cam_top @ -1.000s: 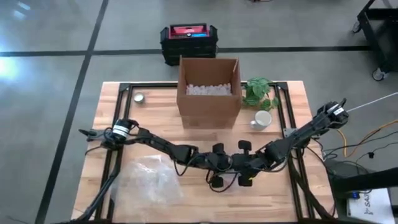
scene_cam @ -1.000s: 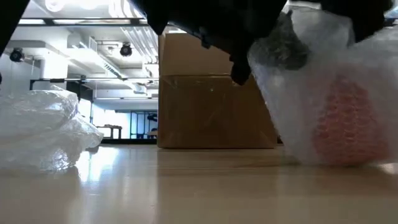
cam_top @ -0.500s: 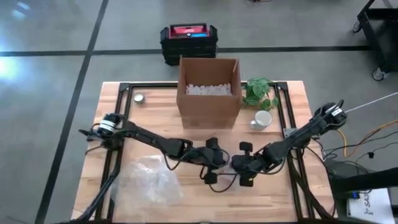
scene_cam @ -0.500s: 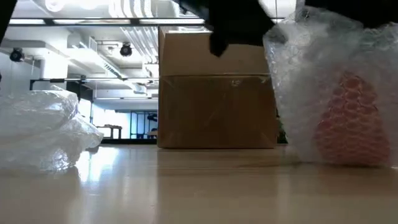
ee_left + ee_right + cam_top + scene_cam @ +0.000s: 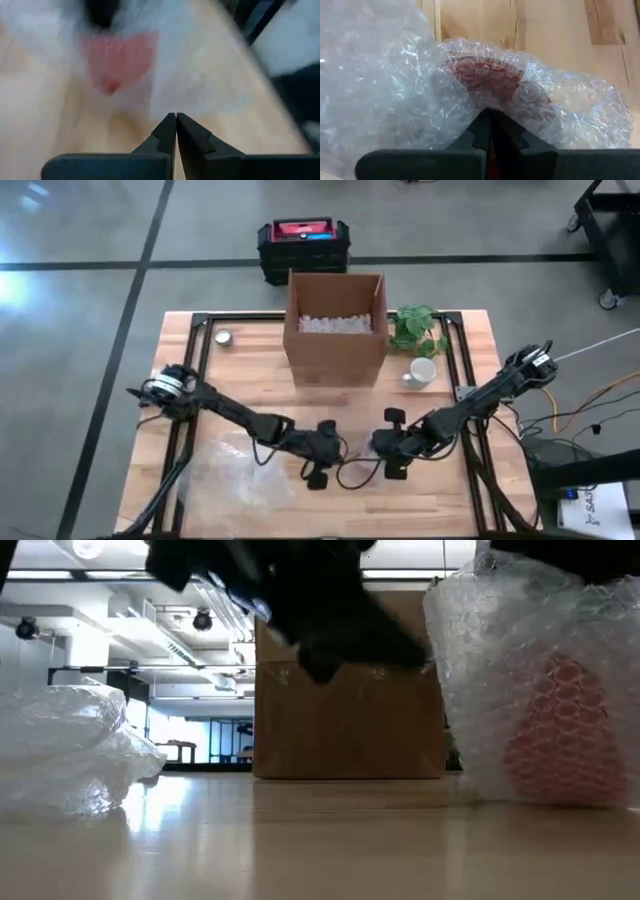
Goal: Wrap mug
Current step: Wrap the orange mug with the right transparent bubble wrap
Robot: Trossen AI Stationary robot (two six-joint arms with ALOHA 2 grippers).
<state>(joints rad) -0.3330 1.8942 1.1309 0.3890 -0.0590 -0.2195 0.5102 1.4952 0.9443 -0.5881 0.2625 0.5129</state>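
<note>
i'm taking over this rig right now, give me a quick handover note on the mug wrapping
Left gripper: shut, holding nothing, just left of the bundle near the table's front middle.
Right gripper: shut on the bubble wrap, at the bundle's right side.
The red mug stands on the table, covered in the bubble wrap on the sides in view.
A spare bubble wrap sheet lies at the front left; the cardboard box with packing fill stands open at the back; a white mug is beside it.
Done: wrap is round the mug.
Left: check that it closes, then probably box it.

Bright ceiling light; left wrist view heavily blurred.
</note>
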